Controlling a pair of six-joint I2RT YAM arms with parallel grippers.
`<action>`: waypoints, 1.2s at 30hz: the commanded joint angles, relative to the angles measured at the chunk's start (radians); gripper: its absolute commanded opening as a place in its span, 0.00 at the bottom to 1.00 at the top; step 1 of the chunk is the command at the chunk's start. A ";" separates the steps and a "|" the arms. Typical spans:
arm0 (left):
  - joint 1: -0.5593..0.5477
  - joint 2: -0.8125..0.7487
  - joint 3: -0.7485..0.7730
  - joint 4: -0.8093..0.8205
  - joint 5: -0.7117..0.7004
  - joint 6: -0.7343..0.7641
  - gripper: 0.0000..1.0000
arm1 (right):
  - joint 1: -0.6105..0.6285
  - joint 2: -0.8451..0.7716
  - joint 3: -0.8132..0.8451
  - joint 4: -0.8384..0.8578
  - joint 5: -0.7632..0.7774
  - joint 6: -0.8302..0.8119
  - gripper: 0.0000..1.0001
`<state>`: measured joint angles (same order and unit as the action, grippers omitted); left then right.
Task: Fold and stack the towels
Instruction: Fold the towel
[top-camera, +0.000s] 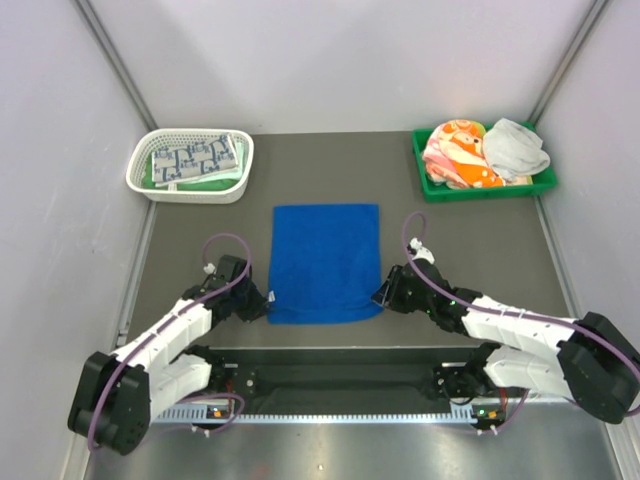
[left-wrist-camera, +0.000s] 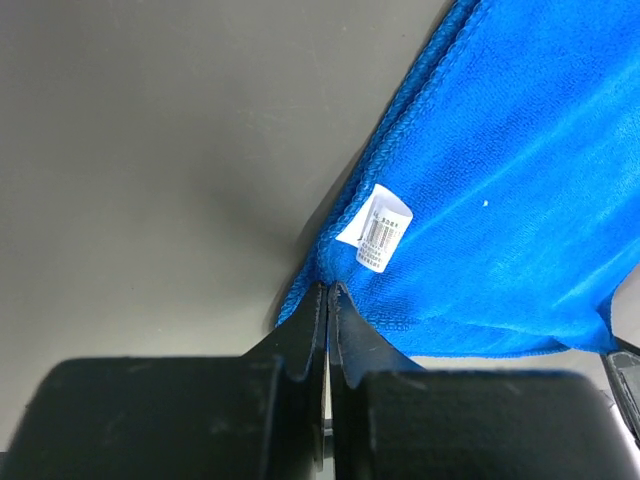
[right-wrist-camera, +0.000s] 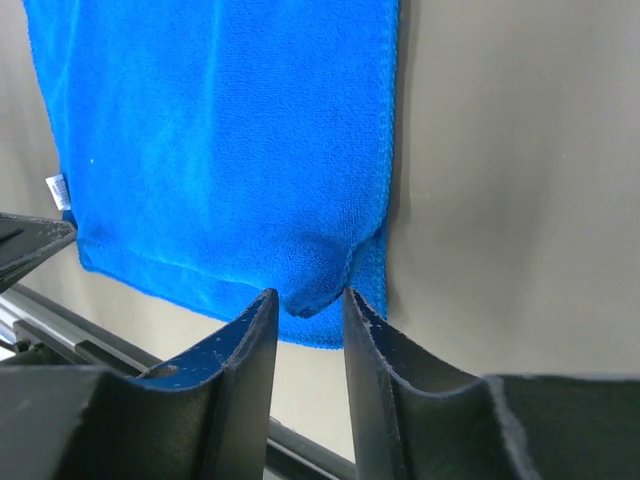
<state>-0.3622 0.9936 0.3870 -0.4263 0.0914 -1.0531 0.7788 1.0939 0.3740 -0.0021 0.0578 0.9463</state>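
Note:
A royal blue towel (top-camera: 325, 260) lies flat on the dark table between the two arms. My left gripper (top-camera: 262, 303) is shut on its near-left corner (left-wrist-camera: 318, 275), just below the white label (left-wrist-camera: 380, 230). My right gripper (top-camera: 383, 293) stands open at the near-right corner, where a raised fold of blue cloth (right-wrist-camera: 310, 290) pokes between the fingertips (right-wrist-camera: 262, 305) without being pinched. A folded towel with grey-blue squares (top-camera: 195, 157) tops a small stack in the basket. An orange-pink towel (top-camera: 455, 155) and a grey one (top-camera: 515, 148) lie crumpled in the tray.
The white mesh basket (top-camera: 140, 175) stands at the back left and the green plastic tray (top-camera: 480, 190) at the back right. Pale walls close in the table on three sides. A black rail (top-camera: 340, 380) runs along the near edge between the arm bases.

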 joint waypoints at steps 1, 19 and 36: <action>-0.003 -0.006 -0.002 0.038 0.013 -0.002 0.00 | 0.020 0.009 0.006 0.059 0.008 0.014 0.30; -0.003 -0.107 0.095 -0.104 0.013 0.041 0.00 | 0.022 -0.094 0.020 -0.065 0.033 -0.010 0.00; -0.003 -0.222 0.116 -0.247 -0.013 0.044 0.00 | 0.045 -0.226 -0.038 -0.150 0.059 0.020 0.00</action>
<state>-0.3618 0.7944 0.5041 -0.6422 0.0883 -1.0183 0.8001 0.8829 0.3595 -0.1440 0.0971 0.9474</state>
